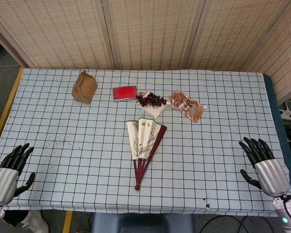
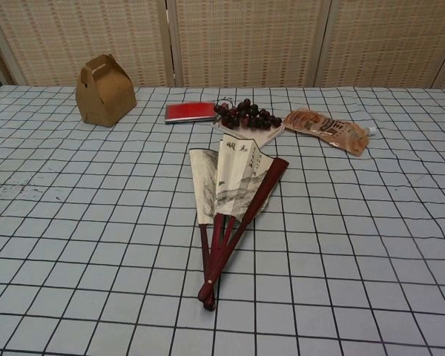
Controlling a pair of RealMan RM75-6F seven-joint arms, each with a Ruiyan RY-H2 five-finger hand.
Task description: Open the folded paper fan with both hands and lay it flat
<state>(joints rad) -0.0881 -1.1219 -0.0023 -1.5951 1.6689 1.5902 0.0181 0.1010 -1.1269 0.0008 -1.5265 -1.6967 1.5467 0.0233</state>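
Background: woven reed screen panels are seen behind the table.
Surface: a table is covered by a white cloth with a black grid.
Left hand: placed at the near left table edge; black fingers are spread apart; nothing is held or touched.
Right hand: placed at the near right table edge; fingers are apart and slightly curled; nothing is held.
Paper fan: laid at the table centre, partly spread; dark red ribs are joined at the near pivot; pale pleated paper bears ink painting and script.
Brown box: cardboard, gable-topped, set far left.
Red packet: flat, rectangular, beside the box.
Dark fruit: a glossy cluster is laid on white paper, just beyond the fan.
Snack bag: crinkled orange plastic, right of the fruit.
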